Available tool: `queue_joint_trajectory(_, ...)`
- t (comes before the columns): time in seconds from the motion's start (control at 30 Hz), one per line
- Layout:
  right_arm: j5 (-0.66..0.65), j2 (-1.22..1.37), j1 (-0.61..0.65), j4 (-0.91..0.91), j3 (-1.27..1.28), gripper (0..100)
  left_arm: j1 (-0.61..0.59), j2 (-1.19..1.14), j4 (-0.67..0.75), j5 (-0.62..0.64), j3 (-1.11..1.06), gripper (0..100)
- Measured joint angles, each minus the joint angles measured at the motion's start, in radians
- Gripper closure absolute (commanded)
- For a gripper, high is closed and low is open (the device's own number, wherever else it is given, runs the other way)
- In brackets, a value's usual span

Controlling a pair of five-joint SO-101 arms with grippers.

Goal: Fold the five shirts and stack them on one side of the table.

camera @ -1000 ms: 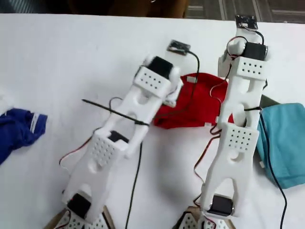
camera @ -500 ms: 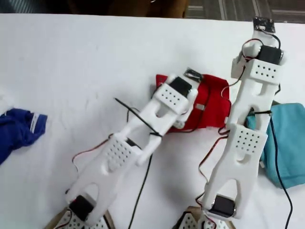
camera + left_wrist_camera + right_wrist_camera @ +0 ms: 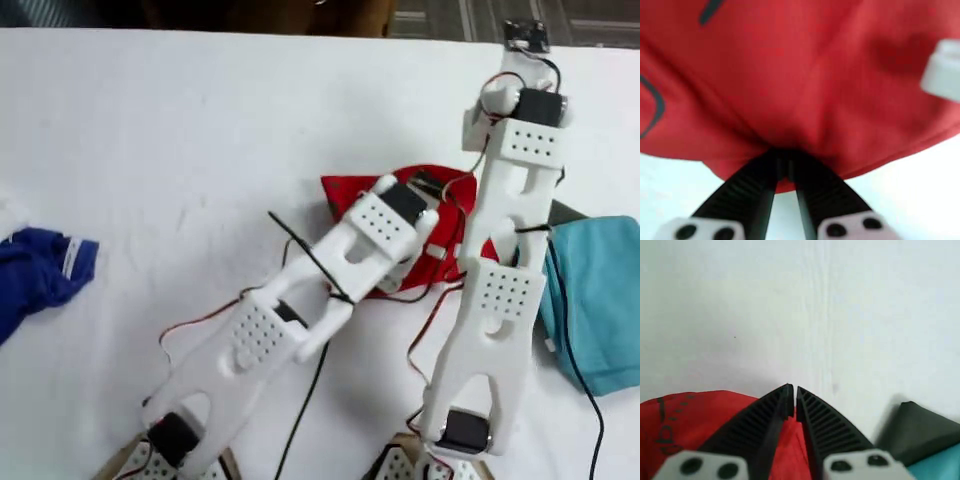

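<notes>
A red shirt (image 3: 347, 194) lies bunched at the middle right of the white table (image 3: 150, 130), partly under both arms. In the left wrist view my left gripper (image 3: 786, 162) is shut on a fold of the red shirt (image 3: 790, 75), with cloth gathered at its tips. My right gripper (image 3: 793, 395) is shut, its tips meeting over bare table just past the edge of the red shirt (image 3: 685, 415). A teal shirt (image 3: 600, 300) lies folded at the right edge. A crumpled blue shirt (image 3: 35, 275) sits at the far left.
A dark garment (image 3: 566, 211) pokes out from under the teal shirt and shows next to my right gripper as a dark corner (image 3: 915, 430). Loose cables hang along both arms. The table's back and left are bare white.
The left arm swung right and nearer across the red shirt, which shifted and changed shape. The right arm swayed right, then back left.
</notes>
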State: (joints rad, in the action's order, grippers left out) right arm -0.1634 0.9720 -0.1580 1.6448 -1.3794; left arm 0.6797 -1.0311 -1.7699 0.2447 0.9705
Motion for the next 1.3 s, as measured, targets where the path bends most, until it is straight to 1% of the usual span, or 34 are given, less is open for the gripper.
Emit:
queue_joint_trajectory(0.13, 0.0, 0.0, -0.008, -0.006, 0.0, 98.1, 0.003, 0.058, 0.0, 0.002, 0.017, 97)
queue_joint_trajectory(0.23, 0.0, 0.0, -0.014, -0.006, 0.0, 98.1, -0.025, 0.149, 0.0, -0.002, 0.038, 97)
queue_joint_trajectory(0.5, 0.0, 0.0, -0.06, -0.006, 0.0, 98.1, -0.207, 0.416, 0.002, -0.002, 0.046, 97)
queue_joint_trajectory(0.57, 0.0, 0.0, -0.058, -0.006, 0.0, 98.1, -0.267, 0.439, 0.044, 0.0, 0.048, 97)
queue_joint_trajectory(0.7, 0.0, 0.0, -0.057, 0.018, 0.0, 98.1, -0.391, 0.397, 0.146, 0.074, 0.048, 97)
queue_joint_trajectory(0.77, 0.0, 0.0, -0.057, 0.023, 0.0, 98.1, -0.417, 0.344, 0.173, 0.094, 0.048, 97)
queue_joint_trajectory(1.0, 0.0, 0.0, 0.025, 0.028, 0.0, 98.1, -0.414, 0.143, 0.275, 0.157, 0.046, 97)
queue_joint_trajectory(1.2, 0.0, 0.0, 0.133, 0.028, 0.0, 98.1, -0.41, 0.049, 0.388, 0.167, 0.046, 97)
queue_joint_trajectory(1.3, 0.0, 0.005, 0.161, 0.028, 0.0, 98.1, -0.396, 0.002, 0.442, 0.178, 0.046, 97)
